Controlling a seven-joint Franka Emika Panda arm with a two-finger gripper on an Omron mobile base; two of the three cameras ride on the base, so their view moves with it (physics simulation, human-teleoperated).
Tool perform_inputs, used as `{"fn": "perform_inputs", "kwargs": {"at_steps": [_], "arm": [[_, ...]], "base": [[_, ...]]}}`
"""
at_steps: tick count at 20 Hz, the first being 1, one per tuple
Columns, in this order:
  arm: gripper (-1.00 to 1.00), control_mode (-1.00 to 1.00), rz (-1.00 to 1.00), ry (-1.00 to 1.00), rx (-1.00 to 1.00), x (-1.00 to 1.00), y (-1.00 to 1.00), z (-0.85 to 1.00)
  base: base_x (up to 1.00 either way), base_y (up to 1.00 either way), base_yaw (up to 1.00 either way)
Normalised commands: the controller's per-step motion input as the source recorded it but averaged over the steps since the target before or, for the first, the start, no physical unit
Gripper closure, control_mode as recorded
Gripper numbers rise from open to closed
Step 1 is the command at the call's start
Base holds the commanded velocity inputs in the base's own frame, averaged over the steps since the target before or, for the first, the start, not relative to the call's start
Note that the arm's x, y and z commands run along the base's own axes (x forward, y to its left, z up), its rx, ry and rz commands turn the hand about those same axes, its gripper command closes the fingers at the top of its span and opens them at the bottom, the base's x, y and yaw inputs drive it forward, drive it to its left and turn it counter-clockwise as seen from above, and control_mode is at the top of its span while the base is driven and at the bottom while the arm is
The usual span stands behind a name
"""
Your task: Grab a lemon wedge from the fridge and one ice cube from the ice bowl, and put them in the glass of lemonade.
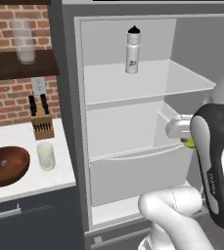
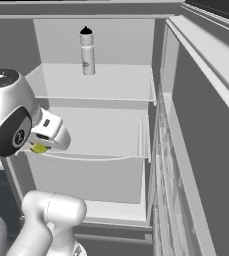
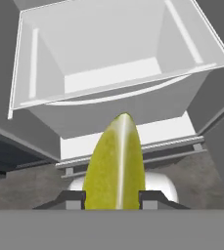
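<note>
**Wedge in the jaws, glass off to the left**

With the small yellow-green lemon wedge (image 3: 115,163) pinched between its two dark fingertips, the white arm's two-finger gripper (image 3: 113,199) hangs in front of the open dark grey fridge (image 1: 69,122), just outside the white drawer (image 1: 133,176) below the middle shelf. The jaws are clamped on the fruit, one tip on each flank, and the wedge's long axis runs straight out along the gripper's line, pointed end away from the hand. Now the relation that matters: the short clear tumbler of pale lemonade (image 1: 46,156) stands on the white counter (image 1: 20,136) well to the left of the gripper, just right of the wide reddish-brown wooden ice bowl (image 1: 6,166). So the carry, I'd judge, goes leftward, clear of the fridge wall. Up top, a white bottle with a black cap (image 1: 132,50) stands on the far shelf.
</note>
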Motion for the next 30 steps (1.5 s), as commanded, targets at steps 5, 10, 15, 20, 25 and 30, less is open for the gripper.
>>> {"fn": "perform_inputs", "kwargs": {"at_steps": [5, 10, 15, 20, 25, 30], "arm": [[1.00, -1.00, 0.07, -0.11, 0.00, -0.45, 0.00, -0.02], [1.00, -1.00, 0.00, 0.00, 0.00, 0.00, 0.00, 0.00], [1.00, -1.00, 0.00, 0.00, 0.00, 0.00, 0.00, 0.00], [1.00, -1.00, 0.00, -0.01, 0.00, -0.13, 0.00, 0.00], [1.00, 1.00, 0.00, 0.00, 0.00, 0.00, 0.00, 0.00], [1.00, 1.00, 0.00, 0.00, 0.00, 0.00, 0.00, 0.00]], "base": [[0.00, 0.00, 0.00], [0.00, 0.00, 0.00], [0.00, 0.00, 0.00], [0.00, 0.00, 0.00], [-0.73, 0.31, 0.00], [-0.75, 0.95, -0.04]]}}
